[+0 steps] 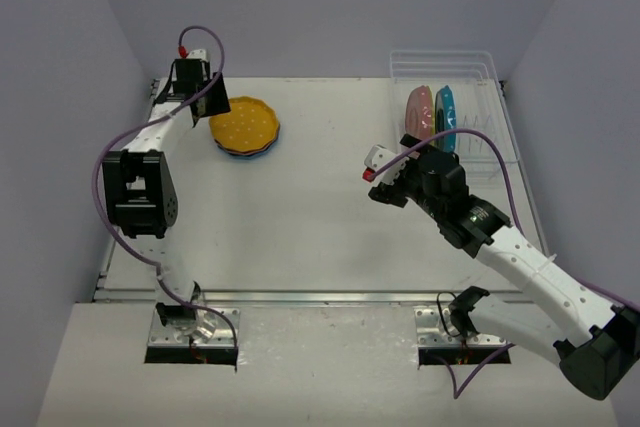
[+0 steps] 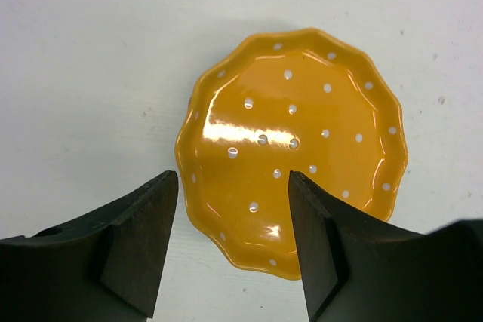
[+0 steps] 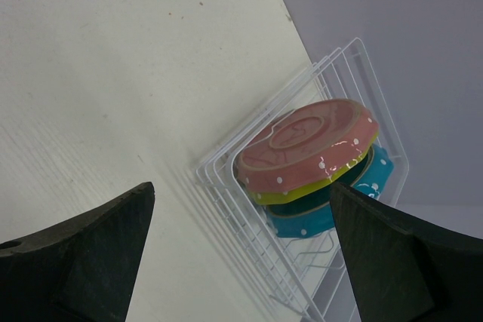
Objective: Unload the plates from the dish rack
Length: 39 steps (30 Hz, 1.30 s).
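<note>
Inside dish rack (image 3: 249,239): pink, green, blue plates (image 3: 302,141) upright; L gripper (image 2: 232,179), R gripper (image 3: 241,186) both open, empty.

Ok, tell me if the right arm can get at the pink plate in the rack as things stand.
Probably yes. The right tool is open and faces the dish rack; the pink plate stands nearest it, with nothing between.

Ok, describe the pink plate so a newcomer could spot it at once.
Find the clear dish rack at the far right corner of the table. Inside it, standing on edge, the pink plate is the leftmost, with a green plate right beside it.
</note>
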{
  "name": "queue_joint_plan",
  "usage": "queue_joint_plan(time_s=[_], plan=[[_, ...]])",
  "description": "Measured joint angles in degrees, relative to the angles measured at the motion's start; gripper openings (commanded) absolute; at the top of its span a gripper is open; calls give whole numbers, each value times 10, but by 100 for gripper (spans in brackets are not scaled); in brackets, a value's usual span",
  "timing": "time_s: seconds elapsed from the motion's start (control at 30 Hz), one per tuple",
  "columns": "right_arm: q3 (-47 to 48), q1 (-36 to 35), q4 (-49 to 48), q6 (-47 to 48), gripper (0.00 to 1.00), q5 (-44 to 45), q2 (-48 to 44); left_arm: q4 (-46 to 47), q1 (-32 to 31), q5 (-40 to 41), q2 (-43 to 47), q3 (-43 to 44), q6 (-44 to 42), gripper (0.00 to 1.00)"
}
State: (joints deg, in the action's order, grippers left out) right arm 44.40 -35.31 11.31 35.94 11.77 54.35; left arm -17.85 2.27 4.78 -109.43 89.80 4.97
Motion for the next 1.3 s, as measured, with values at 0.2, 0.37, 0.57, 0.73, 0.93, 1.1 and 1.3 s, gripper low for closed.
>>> queue_joint_plan(time_s=[0.2,0.37,0.57,0.73,0.93,1.1,1.3], plan=[[12,22,9,-18,99,5,5,8,-3,44,24,-9,-31,51],[152,156,88,-116,99,-20,90,17,-1,-21,124,-100,-37,54],[281,315,174,-241,93,-101,173,36,-4,-105,287,-190,-52,56],[344,380,212,-301,90,-152,266,43,-5,-144,394,-245,-67,57],[383,385,248,-332,86,-166,367,35,-8,-150,430,-285,-77,58],[414,385,245,-342,83,-161,419,21,-8,-154,430,-302,-74,58],[427,385,219,-345,74,-147,448,23,-8,-160,430,-309,-71,58]])
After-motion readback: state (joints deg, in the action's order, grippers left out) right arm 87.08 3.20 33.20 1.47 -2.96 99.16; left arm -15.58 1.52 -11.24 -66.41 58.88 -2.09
